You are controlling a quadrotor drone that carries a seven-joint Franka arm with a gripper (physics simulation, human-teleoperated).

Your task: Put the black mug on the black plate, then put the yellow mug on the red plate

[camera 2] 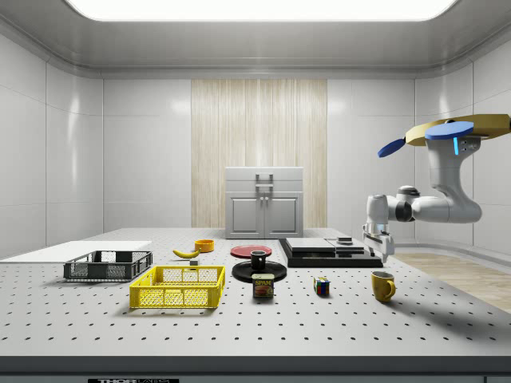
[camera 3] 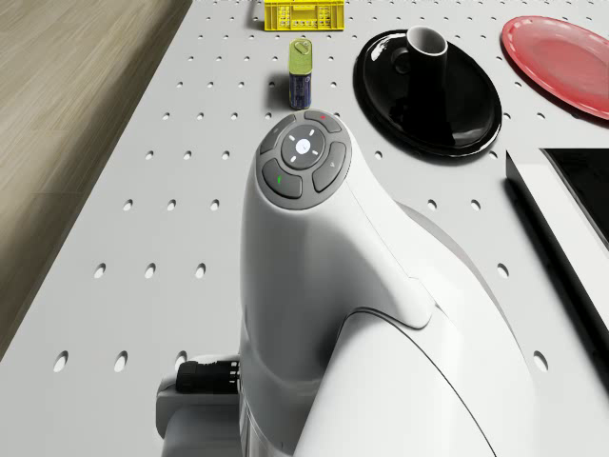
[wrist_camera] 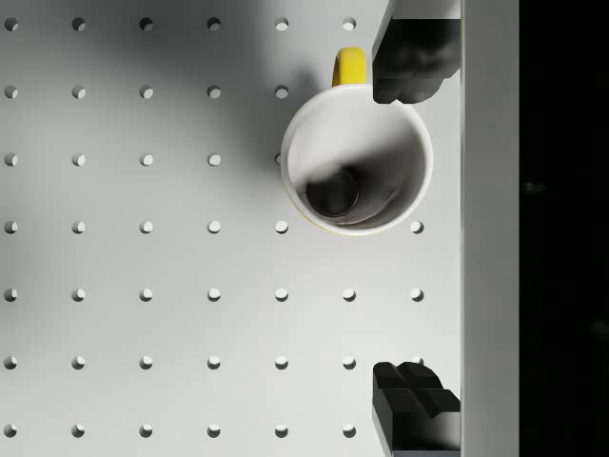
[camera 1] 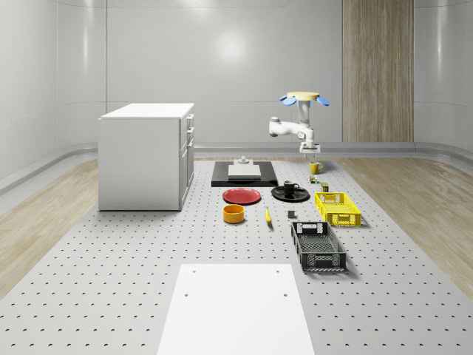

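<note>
The black mug (camera 1: 290,186) (camera 2: 259,260) (camera 3: 426,46) stands upright on the black plate (camera 1: 299,196) (camera 2: 275,272) (camera 3: 457,109). Beside it lies the bare red plate (camera 1: 242,196) (camera 2: 251,250) (camera 3: 561,57). The yellow mug (camera 1: 315,168) (camera 2: 383,286) (wrist_camera: 357,162) stands upright on the table, away from both plates. The drone (camera 1: 303,96) (camera 2: 459,132) hovers over the table behind this mug. My gripper (camera 1: 310,151) (camera 2: 378,243) (wrist_camera: 416,228) hangs open a short way above the yellow mug, pointing down. One finger (wrist_camera: 411,62) overlaps the mug's rim near its handle; the mug sits off to one side of the finger line.
A black slab (camera 1: 244,174) (camera 2: 329,252) (wrist_camera: 561,228) lies close beside the yellow mug. A can (camera 2: 263,286) (camera 3: 301,76) and a colour cube (camera 2: 321,286) stand nearby. Farther off are a yellow basket (camera 1: 337,208), a black basket (camera 1: 318,245), a banana (camera 1: 267,215), an orange bowl (camera 1: 233,214) and a white cabinet (camera 1: 148,155).
</note>
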